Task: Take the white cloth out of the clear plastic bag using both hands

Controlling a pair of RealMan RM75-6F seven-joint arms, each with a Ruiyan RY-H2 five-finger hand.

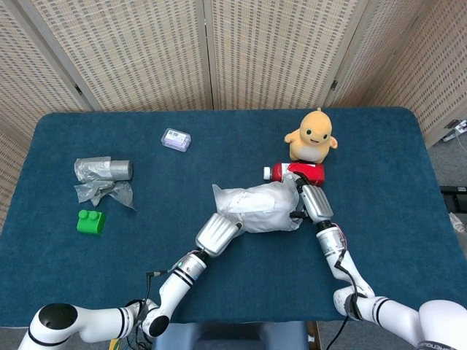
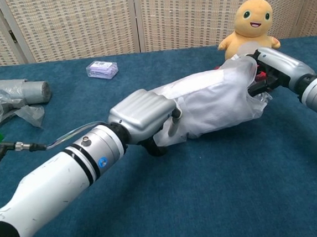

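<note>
- The clear plastic bag [image 1: 259, 208], with the white cloth [image 2: 212, 100] inside it, lies mid-surface.
- The left hand [image 2: 142, 117] grips the bag's 7 o'clock end; the right hand [image 2: 270, 67] seems to pinch the 2 o'clock end, though its fingers are partly hidden.
- Risk: pulling apart could stretch or tear the film rather than free the cloth.
- The red bottle [image 1: 303, 172] and plush toy [image 1: 312, 135] crowd 1 o'clock; open surface [image 1: 379, 219] lies toward 6.
</note>
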